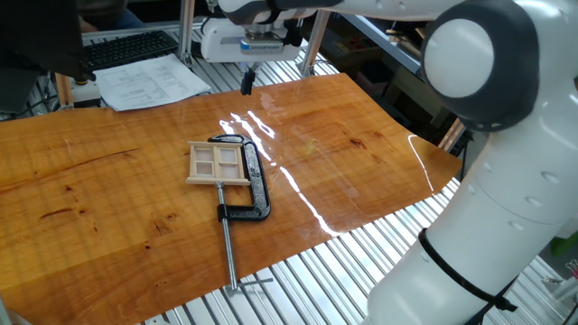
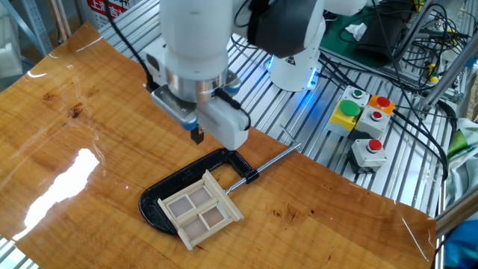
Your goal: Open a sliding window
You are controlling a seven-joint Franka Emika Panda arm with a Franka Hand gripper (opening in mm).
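Observation:
The sliding window (image 1: 217, 163) is a small pale wood frame with panes, lying flat on the wooden table, held in a black C-clamp (image 1: 256, 188) with a long steel rod. In the other fixed view the window (image 2: 202, 211) lies inside the clamp (image 2: 166, 196). My gripper (image 1: 246, 83) hangs high above the clamp, nearly over the window. In the other fixed view my gripper (image 2: 198, 137) hovers high above the table. Its fingers look pressed together and hold nothing.
The clamp's steel rod (image 1: 229, 255) reaches to the table's front edge. Papers (image 1: 149, 81) and a keyboard (image 1: 126, 45) lie beyond the far edge. Button boxes (image 2: 364, 119) and cables sit on the slatted bench by the robot base.

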